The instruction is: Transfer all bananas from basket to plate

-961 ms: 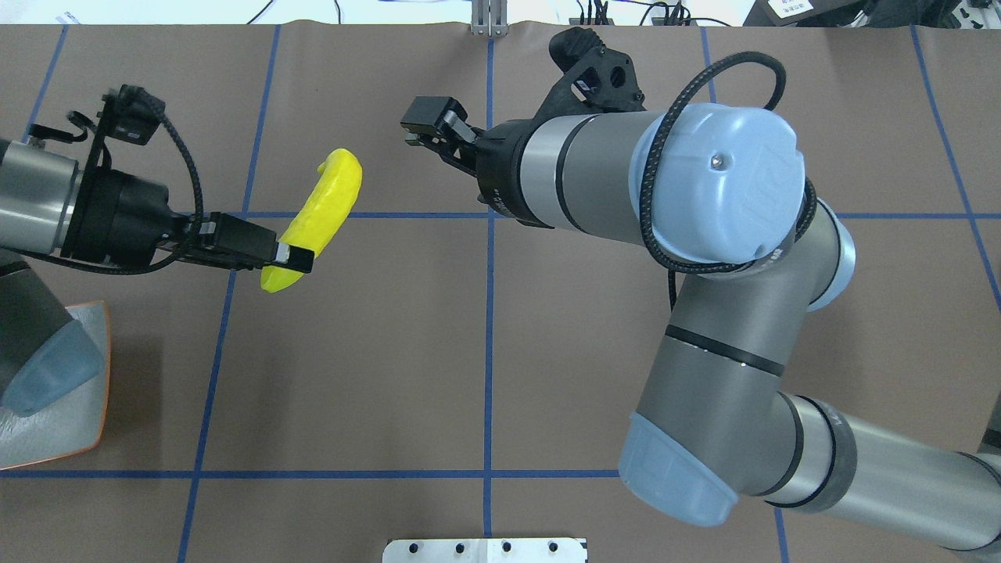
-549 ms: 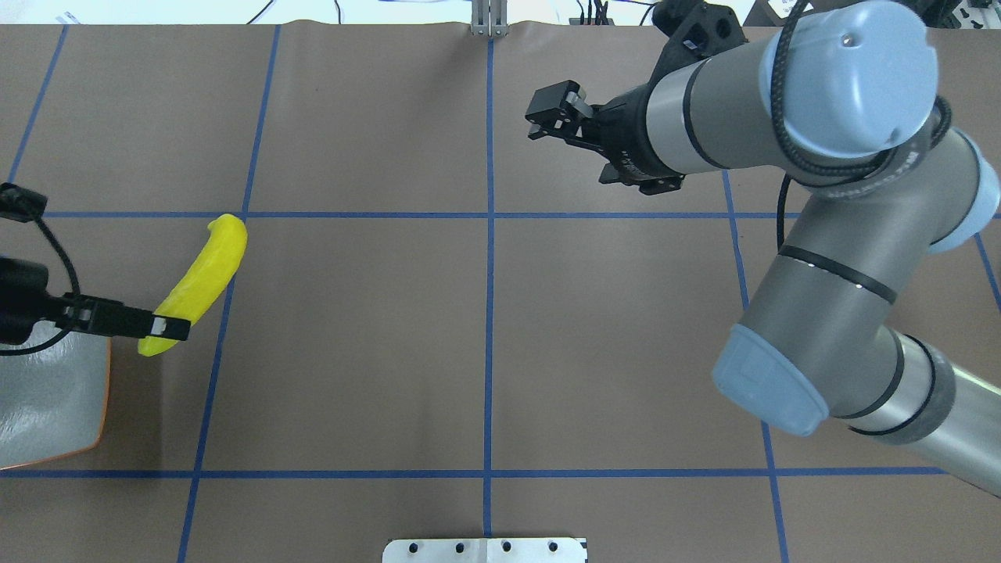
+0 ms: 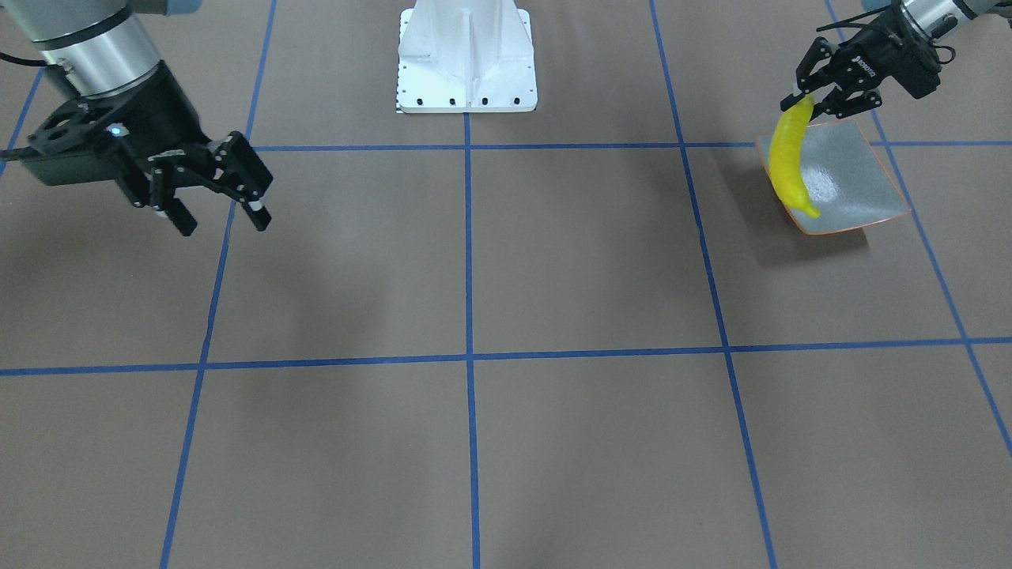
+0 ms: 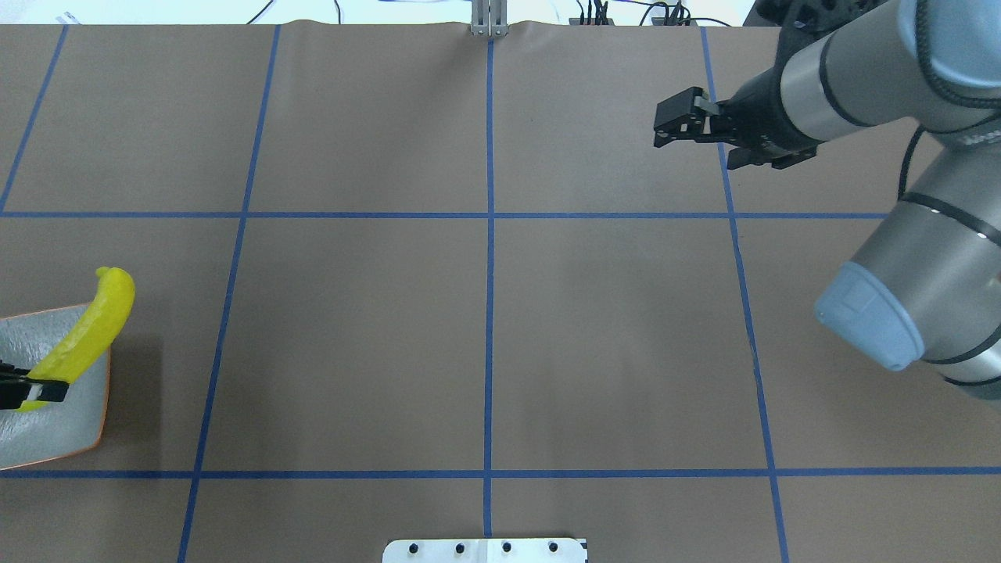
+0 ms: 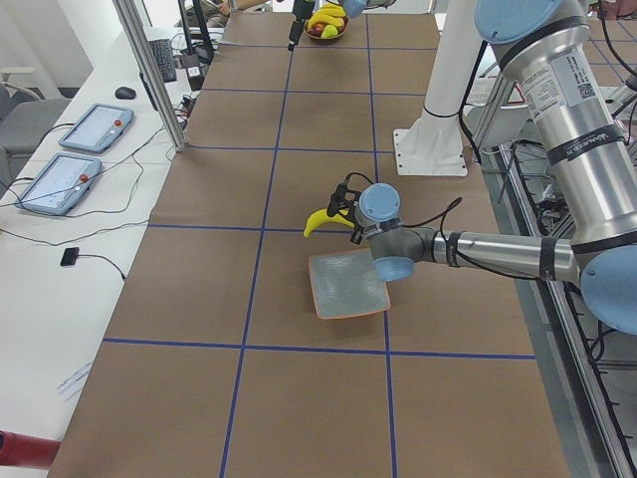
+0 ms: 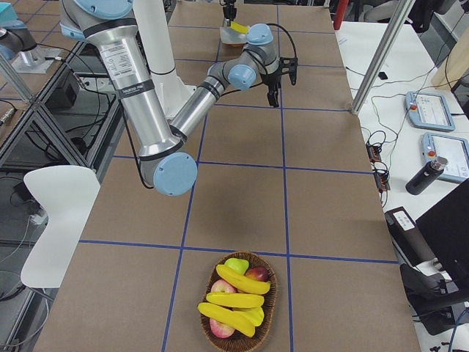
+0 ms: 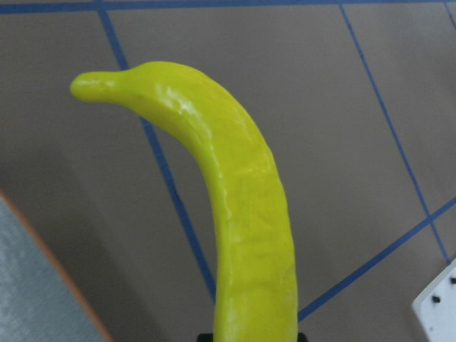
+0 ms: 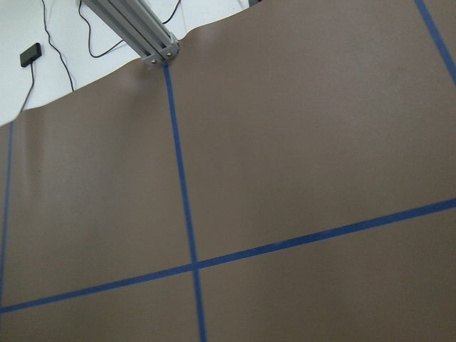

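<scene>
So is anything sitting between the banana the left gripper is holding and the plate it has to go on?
Nothing visible does. The left gripper holds the banana by one end, and it hangs over the plate at the edge toward the table's middle. The plate's surface looks bare, with no other object between them.

Bright, even light w/ soft shadows; glare on plate (image 3: 828,185); pics sharp.

basket (image 6: 272,295): near end, bananas (image 6: 234,299) and apples (image 6: 256,274) inside
right gripper (image 6: 274,97): above table (image 6: 330,213), far half
plate (image 6: 230,41): far end, banana (image 6: 236,28) just above
</scene>
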Controlling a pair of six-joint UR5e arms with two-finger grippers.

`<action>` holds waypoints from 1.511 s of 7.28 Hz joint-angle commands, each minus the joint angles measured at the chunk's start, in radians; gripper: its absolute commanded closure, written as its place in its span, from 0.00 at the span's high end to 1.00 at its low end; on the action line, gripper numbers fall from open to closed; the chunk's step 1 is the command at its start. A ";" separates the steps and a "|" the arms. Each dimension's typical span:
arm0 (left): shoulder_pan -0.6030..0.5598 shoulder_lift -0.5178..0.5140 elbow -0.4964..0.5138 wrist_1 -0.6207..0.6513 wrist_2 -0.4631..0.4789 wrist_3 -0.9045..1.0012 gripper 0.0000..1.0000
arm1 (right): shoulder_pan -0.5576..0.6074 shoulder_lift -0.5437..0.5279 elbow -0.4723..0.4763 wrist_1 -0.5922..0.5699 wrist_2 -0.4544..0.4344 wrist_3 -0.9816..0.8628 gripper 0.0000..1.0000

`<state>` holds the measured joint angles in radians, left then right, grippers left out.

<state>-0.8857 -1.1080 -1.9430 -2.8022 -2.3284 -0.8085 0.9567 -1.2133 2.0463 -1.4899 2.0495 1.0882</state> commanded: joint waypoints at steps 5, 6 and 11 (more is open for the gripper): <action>0.001 0.025 0.174 0.000 0.089 0.306 0.71 | 0.416 -0.207 -0.105 -0.205 0.181 -0.957 1.00; -0.001 0.027 0.174 -0.010 0.089 0.333 1.00 | 0.462 -0.233 -0.132 -0.202 0.189 -1.055 1.00; -0.286 -0.111 0.167 0.027 -0.260 0.315 1.00 | 0.583 -0.302 -0.325 -0.190 0.241 -1.385 1.00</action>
<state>-1.0680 -1.1656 -1.7738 -2.8155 -2.4847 -0.4904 1.5193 -1.4950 1.7849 -1.6865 2.2880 -0.2046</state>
